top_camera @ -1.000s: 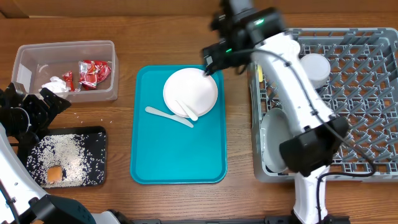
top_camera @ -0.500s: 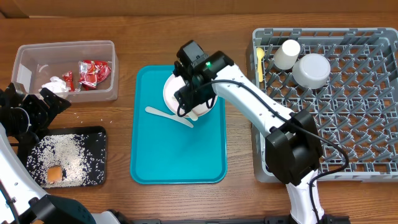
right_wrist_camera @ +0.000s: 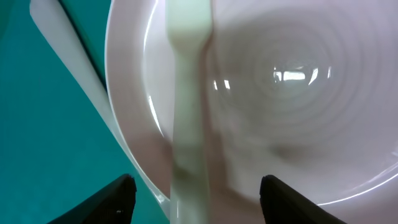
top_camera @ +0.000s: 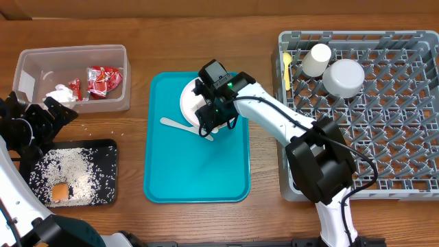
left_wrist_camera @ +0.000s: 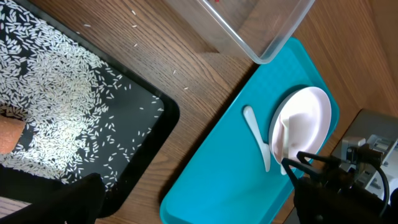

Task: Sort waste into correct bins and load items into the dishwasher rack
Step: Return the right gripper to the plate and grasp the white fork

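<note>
A round white plate (top_camera: 190, 96) (right_wrist_camera: 298, 93) lies on the teal tray (top_camera: 195, 171). A white plastic utensil (right_wrist_camera: 186, 124) rests across it. My right gripper (top_camera: 208, 122) (right_wrist_camera: 200, 196) hangs low over the plate's near rim, open, one finger on each side of that utensil with a gap on both sides. A second white utensil (top_camera: 175, 124) (left_wrist_camera: 258, 137) lies on the tray beside the plate. My left gripper (top_camera: 31, 123) (left_wrist_camera: 193, 211) waits wide open at the far left with nothing in it. The grey dishwasher rack (top_camera: 384, 137) carries a white cup (top_camera: 317, 60), a white bowl (top_camera: 343, 77) and a yellow utensil (top_camera: 287, 68).
The clear tub (top_camera: 27, 68) at back left contains red wrappers (top_camera: 103, 79) and a white napkin (top_camera: 62, 92). The black tray (top_camera: 103, 192) in front of it has rice (top_camera: 68, 171) and an orange cube (top_camera: 60, 192). Bare wood separates tub, trays and rack.
My right arm swung from the rack side to the plate and came down over it, its jaws narrowing around the utensil on the plate. The left arm stayed still.
</note>
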You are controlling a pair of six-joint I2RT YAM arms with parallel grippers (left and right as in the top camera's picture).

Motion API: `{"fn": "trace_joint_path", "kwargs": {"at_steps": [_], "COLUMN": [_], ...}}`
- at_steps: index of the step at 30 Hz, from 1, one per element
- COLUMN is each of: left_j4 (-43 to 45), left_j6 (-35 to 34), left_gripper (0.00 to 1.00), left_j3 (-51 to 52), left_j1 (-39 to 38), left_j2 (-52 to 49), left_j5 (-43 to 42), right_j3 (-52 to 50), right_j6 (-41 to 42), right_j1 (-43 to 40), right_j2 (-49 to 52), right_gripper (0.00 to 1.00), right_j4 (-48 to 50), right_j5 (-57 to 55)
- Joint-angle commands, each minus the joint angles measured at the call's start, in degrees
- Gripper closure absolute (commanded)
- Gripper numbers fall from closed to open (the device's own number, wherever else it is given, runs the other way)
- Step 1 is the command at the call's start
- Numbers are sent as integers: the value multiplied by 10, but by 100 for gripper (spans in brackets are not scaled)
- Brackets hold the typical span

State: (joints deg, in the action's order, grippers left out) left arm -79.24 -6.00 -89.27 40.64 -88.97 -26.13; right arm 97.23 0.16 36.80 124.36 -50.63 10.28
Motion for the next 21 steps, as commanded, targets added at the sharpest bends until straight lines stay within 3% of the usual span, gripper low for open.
{"fn": "trace_joint_path", "kwargs": {"at_steps": [1,13,18,21], "left_j4": [0,0,0,0], "left_j6": [-4,-4,-4,-4], "left_gripper": [0,0,0,0], "left_j3": [-1,-1,-1,-1], "left_j1": [2,2,2,2], "left_j2": [1,1,1,1], "left_j5": [0,0,0,0], "right_j3": [-6,-7,-7,-6], "right_j6": [16,30,30,30], "right_j1": [2,4,4,4], "right_j2": [3,40,40,40], "right_gripper": [34,38,52,67], "right_j4": [13,26,28,29], "right_j5": [5,16,11,7]}}
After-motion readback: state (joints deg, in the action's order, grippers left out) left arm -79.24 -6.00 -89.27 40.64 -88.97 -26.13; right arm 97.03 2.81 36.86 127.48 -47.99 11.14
